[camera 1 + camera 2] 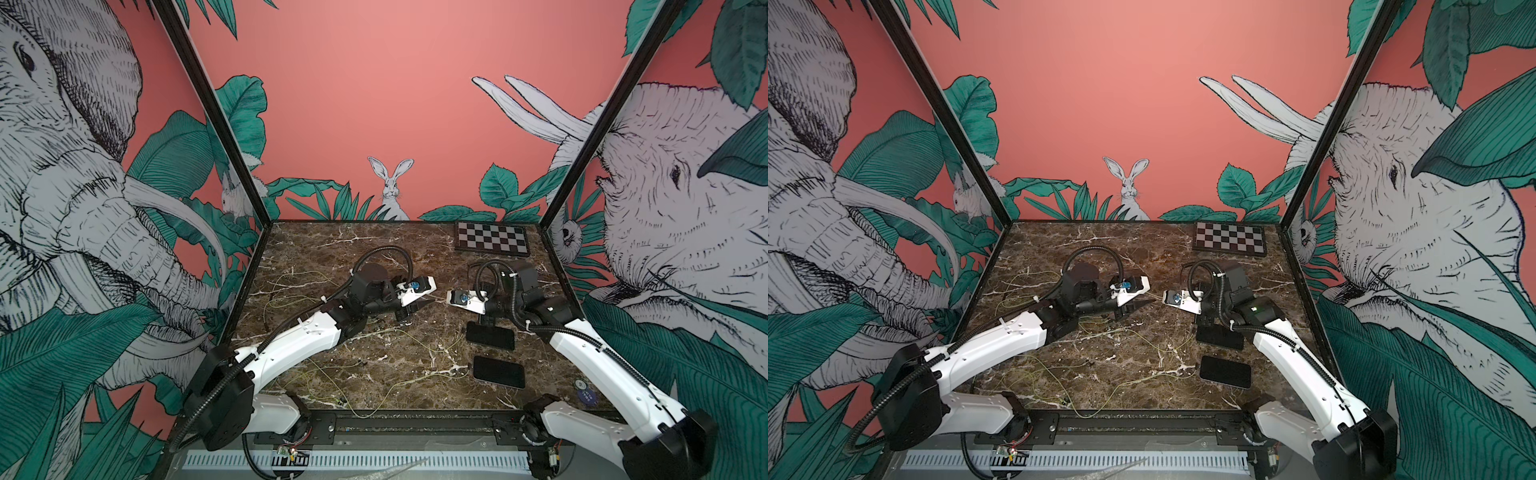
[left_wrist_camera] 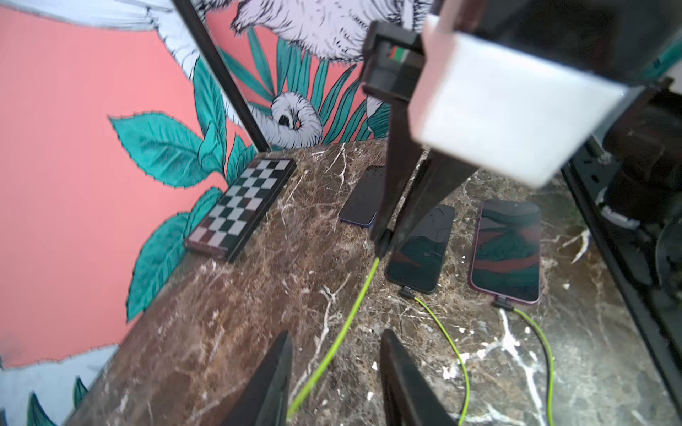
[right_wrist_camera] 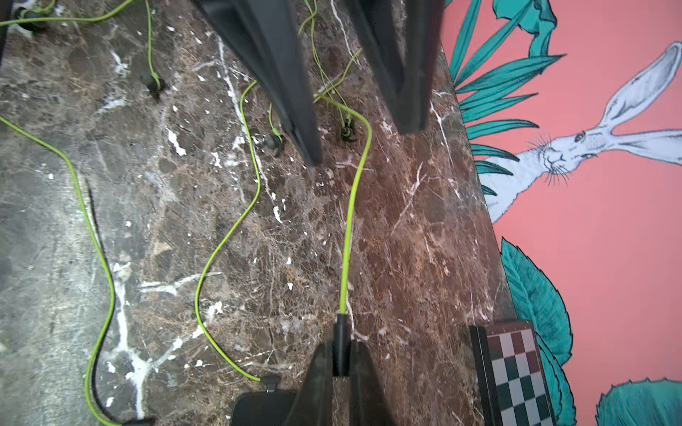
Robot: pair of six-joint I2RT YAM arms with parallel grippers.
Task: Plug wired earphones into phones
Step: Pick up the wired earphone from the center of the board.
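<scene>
We pinch the last plug [image 3: 341, 332] in the right gripper [image 3: 340, 348]; left gripper [image 2: 336, 333] gapes empty; next, align plug to phone [image 2: 358, 199].

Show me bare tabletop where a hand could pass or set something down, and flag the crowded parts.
Freest: the far strip of the table, between back wall and both arms, left of the checkerboard plate. Crowded: phones lined along the right side; earphone cords sprawl over the left and near-centre.

No readable text anywhere, round blue sticker [image 1: 584, 391] bears lettering too small to read
</scene>
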